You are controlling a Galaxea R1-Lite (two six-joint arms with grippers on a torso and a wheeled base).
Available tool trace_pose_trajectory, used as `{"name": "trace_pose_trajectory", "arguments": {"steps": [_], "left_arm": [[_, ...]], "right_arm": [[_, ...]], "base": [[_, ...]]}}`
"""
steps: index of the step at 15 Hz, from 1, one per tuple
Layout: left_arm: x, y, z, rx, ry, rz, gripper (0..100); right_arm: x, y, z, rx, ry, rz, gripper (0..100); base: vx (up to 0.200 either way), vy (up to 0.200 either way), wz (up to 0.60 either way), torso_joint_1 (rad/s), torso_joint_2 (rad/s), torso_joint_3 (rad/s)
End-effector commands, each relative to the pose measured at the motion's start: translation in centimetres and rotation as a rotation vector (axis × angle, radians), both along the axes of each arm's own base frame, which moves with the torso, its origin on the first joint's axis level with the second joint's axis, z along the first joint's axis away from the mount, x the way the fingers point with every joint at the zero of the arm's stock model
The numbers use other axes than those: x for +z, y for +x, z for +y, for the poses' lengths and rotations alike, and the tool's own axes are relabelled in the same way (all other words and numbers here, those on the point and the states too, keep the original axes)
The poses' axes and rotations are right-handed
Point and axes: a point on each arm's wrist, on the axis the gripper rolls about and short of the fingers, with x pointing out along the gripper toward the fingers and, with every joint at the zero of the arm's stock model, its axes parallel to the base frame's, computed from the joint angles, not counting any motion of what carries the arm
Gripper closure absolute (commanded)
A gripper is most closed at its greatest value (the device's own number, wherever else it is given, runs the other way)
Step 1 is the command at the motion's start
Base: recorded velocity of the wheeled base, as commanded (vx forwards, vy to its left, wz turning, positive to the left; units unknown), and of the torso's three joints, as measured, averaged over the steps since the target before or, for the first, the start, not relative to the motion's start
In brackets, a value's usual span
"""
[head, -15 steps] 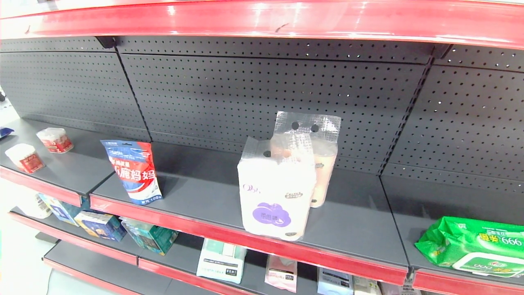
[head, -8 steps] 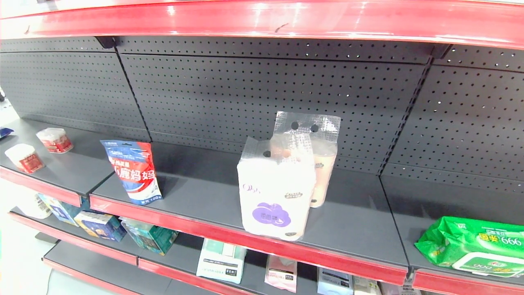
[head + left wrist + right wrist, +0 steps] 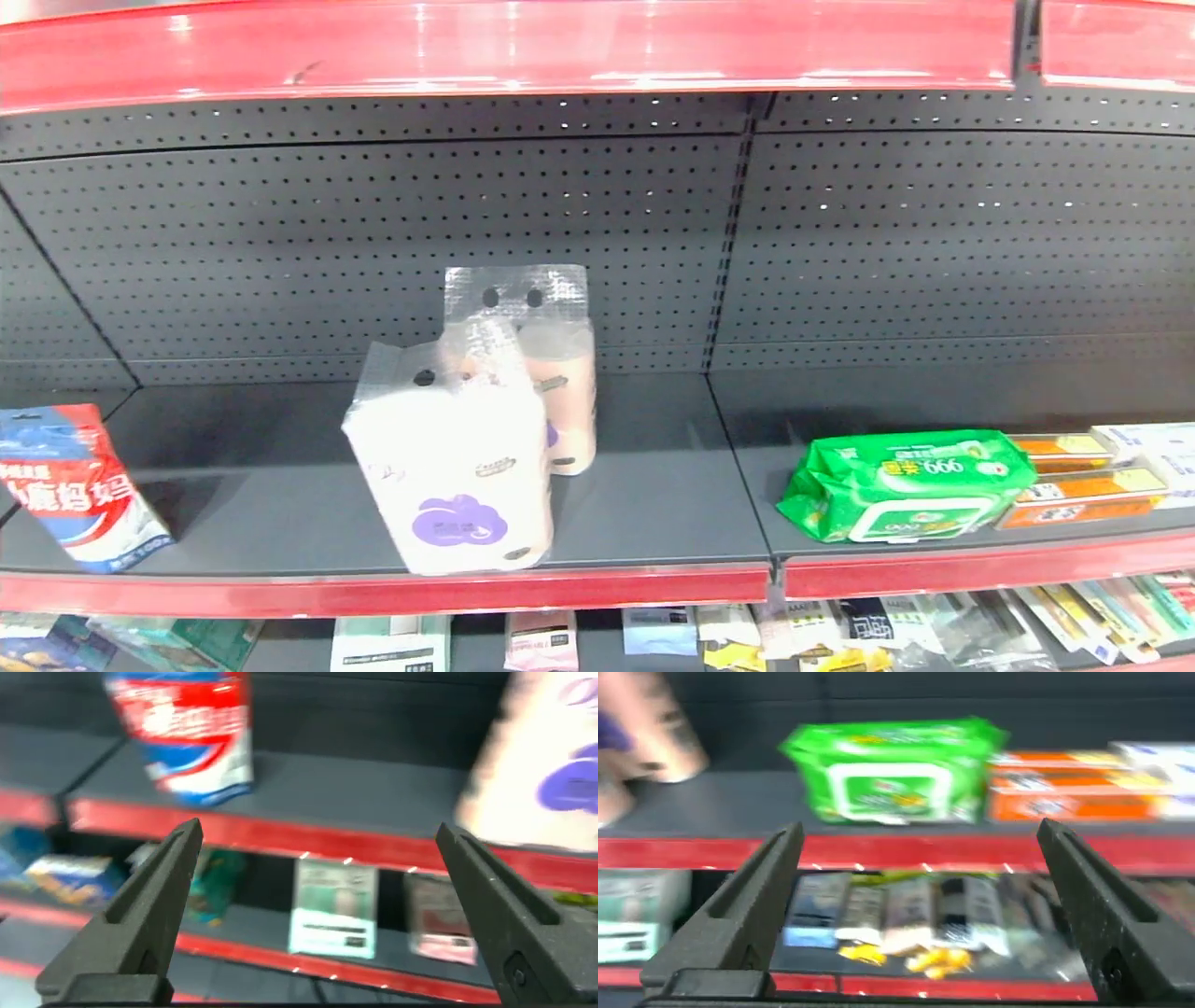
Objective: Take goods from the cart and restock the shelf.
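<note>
Shelf [image 3: 653, 504]: grey board with a red front edge, across the lower half of the head view.
Back panel [image 3: 373, 243]: perforated, behind the shelf.
White pack [image 3: 457, 485]: upright at the shelf's front edge, left of centre.
Pink pack [image 3: 560, 392]: upright just behind the white pack.
Wipes [image 3: 901, 481]: green, lying flat at centre right.
Boxes [image 3: 1074, 485]: orange, stacked just beside the wipes, far right.
Pouch [image 3: 65, 490]: red and blue, standing tilted at lower left.
Lower goods [image 3: 541, 639]: along the bottom edge.
Left gripper [image 3: 318, 831]: jaws spread wide, empty, facing the pouch.
Right gripper [image 3: 920, 829]: jaws spread wide, empty, facing the wipes.
</note>
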Motion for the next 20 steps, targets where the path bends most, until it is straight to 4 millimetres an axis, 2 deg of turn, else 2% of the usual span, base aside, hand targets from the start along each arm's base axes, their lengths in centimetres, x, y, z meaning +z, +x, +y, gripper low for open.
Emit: {"name": "trace_pose_trajectory", "arguments": {"steps": [1, 6, 10, 11, 12, 13, 14, 15, 16, 18, 19, 20], "left_arm": [[0.0, 0.0, 0.0, -0.001, 0.000, 0.001, 0], [0.0, 0.0, 0.0, 0.001, 0.000, 0.001, 0], [0.1, 0.0, -0.1, -0.087, 0.032, -0.003, 0], [4.4, 0.0, -0.1, -0.108, 0.006, -0.082, 0], [9.9, 2.2, 0.2, -0.100, -0.080, -0.057, 0], [13.4, 4.6, 0.7, -0.055, -0.146, -0.051, 0], [14.6, 6.4, 1.2, 0.016, -0.152, -0.017, 0], [14.0, 8.6, 2.0, 0.128, -0.132, 0.085, 0], [13.2, 9.6, 2.6, 0.191, -0.130, 0.153, 0], [11.5, 11.1, 3.3, 0.232, -0.148, 0.267, 0], [11.5, 11.1, 3.3, 0.232, -0.148, 0.267, 0], [8.9, 11.9, 3.5, 0.189, -0.178, 0.400, 0]], "right_arm": [[0.0, 0.0, 0.0, 0.001, 0.000, 0.001, 0], [0.0, 0.0, 0.0, 0.001, 0.000, 0.003, 0], [0.0, 0.0, 0.0, 0.001, 0.000, 0.001, 0], [0.0, 0.0, 0.0, 0.001, 0.001, 0.001, 0], [0.0, 0.0, 0.0, 0.001, 0.000, 0.003, 0], [0.0, 0.0, 0.0, 0.001, 0.001, 0.001, 0], [0.0, 0.0, 0.0, 0.001, 0.000, 0.001, 0], [0.0, 0.0, 0.0, 0.001, 0.001, 0.001, 0], [0.0, 0.0, 0.0, 0.001, 0.000, 0.003, 0], [0.0, 0.0, 0.0, 0.001, 0.001, 0.001, 0], [0.0, 0.0, 0.0, 0.001, 0.001, 0.001, 0], [0.0, 0.0, 0.0, 0.001, 0.000, 0.001, 0]], "base": [[0.000, 0.000, -0.60, 0.007, 0.00, 0.002], [0.000, 0.000, 0.00, 0.000, 0.00, 0.000], [0.000, 0.000, 0.00, 0.000, 0.00, 0.000], [0.000, 0.000, 0.00, 0.000, 0.00, 0.000], [0.000, 0.000, 0.00, 0.000, 0.00, 0.000], [0.000, 0.000, 0.00, 0.000, 0.00, 0.000], [0.000, 0.000, 0.00, 0.000, 0.00, 0.000], [0.000, 0.000, 0.00, 0.000, 0.00, 0.000], [0.000, 0.000, 0.00, 0.000, 0.00, 0.000], [0.000, 0.000, 0.00, 0.000, 0.00, 0.000], [0.000, 0.000, 0.00, 0.000, 0.00, 0.000], [0.000, 0.000, 0.00, 0.000, 0.00, 0.000]]}}
